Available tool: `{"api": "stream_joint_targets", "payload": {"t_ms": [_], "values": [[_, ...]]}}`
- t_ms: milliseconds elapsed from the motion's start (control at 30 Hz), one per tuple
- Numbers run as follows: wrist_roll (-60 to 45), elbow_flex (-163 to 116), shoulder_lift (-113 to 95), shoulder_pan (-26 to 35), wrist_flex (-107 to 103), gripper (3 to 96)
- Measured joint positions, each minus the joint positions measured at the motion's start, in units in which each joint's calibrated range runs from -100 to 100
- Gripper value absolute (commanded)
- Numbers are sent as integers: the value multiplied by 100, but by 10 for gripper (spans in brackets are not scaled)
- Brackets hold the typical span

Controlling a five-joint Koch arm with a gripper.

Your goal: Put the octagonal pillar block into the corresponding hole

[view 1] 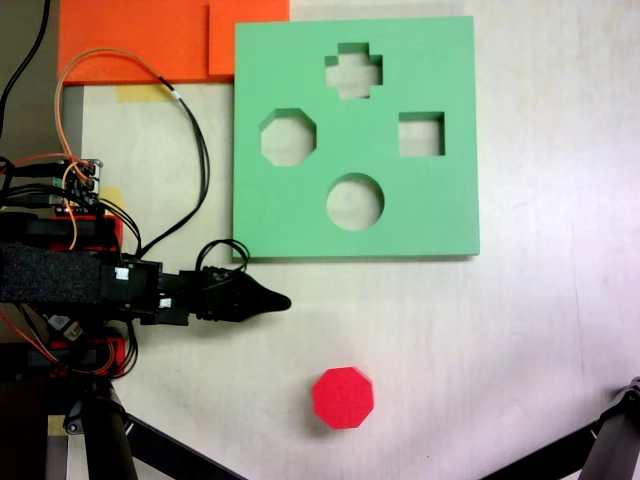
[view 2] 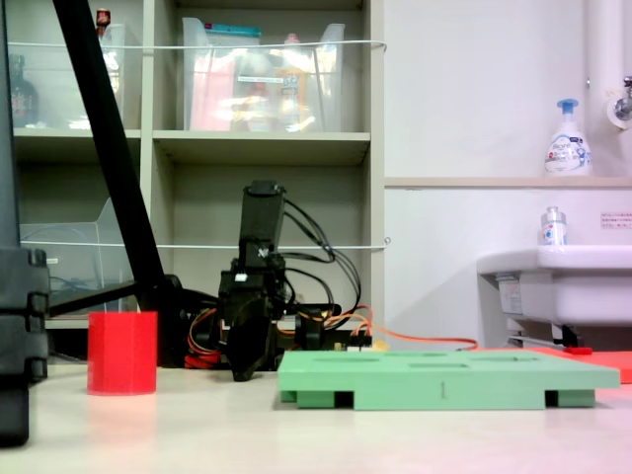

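The octagonal pillar block (view 1: 343, 397) stands free on the table (view 1: 530, 340), well apart from the gripper (view 1: 272, 300), below and right of it in the first exterior view. The jaws look pressed together, empty.

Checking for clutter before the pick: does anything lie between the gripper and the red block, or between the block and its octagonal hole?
Nothing visible does. Bare table separates the gripper from the red block. From the block to the octagonal hole, only the green board itself lies between.
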Motion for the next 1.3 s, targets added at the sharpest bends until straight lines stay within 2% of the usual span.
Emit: {"api": "stream_joint_targets", "payload": {"t_ms": [867,1033,1300], "values": [[15,0,0,-20,0,491],[1011,10,0,-635,0,493],[1475,10,0,-791,0,483]]}}
